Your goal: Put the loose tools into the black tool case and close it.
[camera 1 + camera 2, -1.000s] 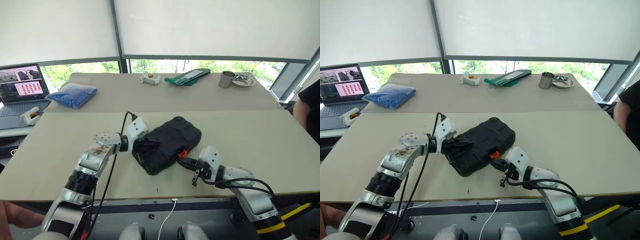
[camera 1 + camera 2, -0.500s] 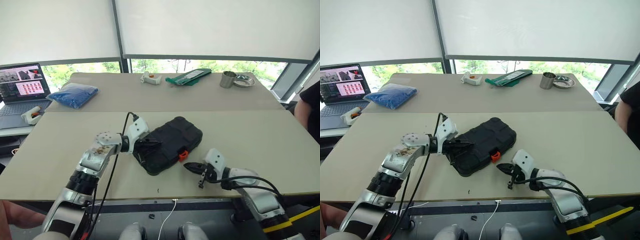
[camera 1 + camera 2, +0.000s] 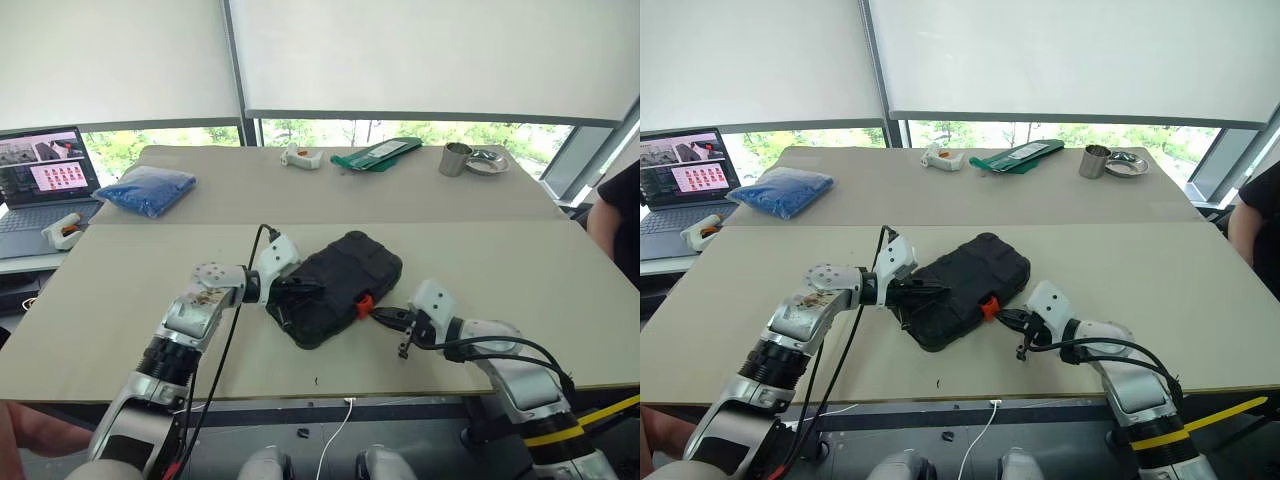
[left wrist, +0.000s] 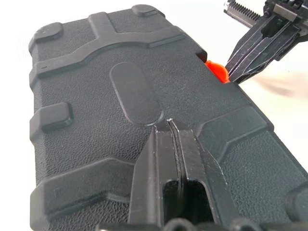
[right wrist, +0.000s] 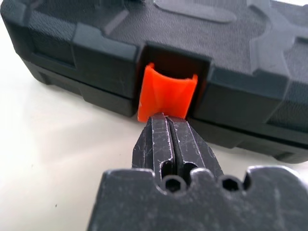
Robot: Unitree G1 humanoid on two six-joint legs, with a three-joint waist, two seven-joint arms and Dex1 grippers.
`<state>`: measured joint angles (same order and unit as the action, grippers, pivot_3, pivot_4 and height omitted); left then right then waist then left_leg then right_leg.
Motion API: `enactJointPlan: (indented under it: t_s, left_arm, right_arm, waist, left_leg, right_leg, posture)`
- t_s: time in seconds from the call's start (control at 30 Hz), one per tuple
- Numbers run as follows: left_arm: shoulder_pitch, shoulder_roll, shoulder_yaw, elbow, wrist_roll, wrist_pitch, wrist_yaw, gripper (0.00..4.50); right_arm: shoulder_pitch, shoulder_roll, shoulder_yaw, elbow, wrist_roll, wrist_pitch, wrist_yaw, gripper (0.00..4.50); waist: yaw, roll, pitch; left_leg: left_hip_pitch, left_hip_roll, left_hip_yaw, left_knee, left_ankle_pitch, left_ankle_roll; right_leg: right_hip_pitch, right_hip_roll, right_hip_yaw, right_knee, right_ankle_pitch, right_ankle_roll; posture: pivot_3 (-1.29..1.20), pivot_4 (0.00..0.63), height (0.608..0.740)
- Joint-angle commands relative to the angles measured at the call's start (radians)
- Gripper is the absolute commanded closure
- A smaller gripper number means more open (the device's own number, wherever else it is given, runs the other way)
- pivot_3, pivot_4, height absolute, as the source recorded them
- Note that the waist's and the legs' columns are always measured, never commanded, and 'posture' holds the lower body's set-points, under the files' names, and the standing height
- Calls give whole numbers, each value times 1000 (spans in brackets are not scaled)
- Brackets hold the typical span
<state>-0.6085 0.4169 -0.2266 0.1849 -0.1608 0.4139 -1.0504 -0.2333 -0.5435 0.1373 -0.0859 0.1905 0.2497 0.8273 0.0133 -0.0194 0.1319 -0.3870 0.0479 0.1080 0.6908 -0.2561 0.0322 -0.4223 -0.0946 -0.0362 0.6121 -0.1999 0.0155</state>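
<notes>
With the lid already down, the black ribbed plastic tool case [image 3: 335,288] is seen lying near the middle of the beige table [image 3: 520,260], its small orange latch [image 5: 167,94] facing the near right. The left gripper [image 4: 170,126], fingers pressed together and holding nothing, is rested on the lid. The right gripper [image 5: 168,125], likewise shut and empty, is set tip-first against the latch. If the latch is pushed off-centre, the tips could slip past it, or the case could slide left and stay unlatched. No brand, label or readable writing is found on the shell.
</notes>
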Motion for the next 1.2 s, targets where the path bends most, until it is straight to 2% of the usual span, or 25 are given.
enactJointPlan:
  t_s: [0.03,0.2,0.47,0.73,0.83,1.1,1.2]
  left_arm:
    - [51,-26,-91,96,50,20,3,4481]
    - [60,-26,-90,92,56,23,8,4481]
    - [51,-24,-92,93,62,89,20,4481]
    - [59,-9,-156,71,86,185,5,4481]
    - [62,-5,-165,68,93,192,11,4481]
    - [62,-15,-174,61,88,186,29,4481]
    - [60,-13,-176,65,86,184,29,4481]
  right_arm:
    - [-40,5,-29,-47,26,3,-1,4500]
    - [-14,-27,-11,-30,-5,57,-3,4500]
    - [-37,14,-2,-4,3,33,6,4500]
    - [-85,52,15,49,-20,5,3,4500]
    - [-84,43,5,26,-19,20,5,4500]
    - [-5,-77,-6,-101,-9,117,50,4500]
    - [0,-72,-14,-103,4,120,39,4500]
  waist:
    - [1,0,0]
    - [3,1,0]
    - [9,2,-1]
    - [7,2,-1]
    - [6,2,-1]
    - [-1,2,-4]
    - [0,1,-6]
  left_leg:
    - [0,0,0,0,0,0]
    - [0,0,0,0,0,0]
    - [0,-2,0,-3,0,0]
    - [0,-2,0,-4,0,0]
    - [0,-2,0,-6,0,0]
    - [0,-3,0,-12,0,0]
    - [1,-3,-1,-14,0,1]
  right_leg:
    - [0,0,0,0,0,0]
    - [0,-2,-1,-1,0,0]
    - [0,-4,-1,-2,0,0]
    - [-1,-4,-2,-2,0,0]
    - [-1,-4,-2,-3,0,1]
    - [0,-4,-2,-5,-1,1]
    - [0,-3,-2,-5,-4,2]
  posture:
    - [0,150,740]
    - [0,150,740]
    - [0,150,740]
    - [0,150,740]
    - [0,150,740]
    - [0,150,740]
    - [0,150,740]
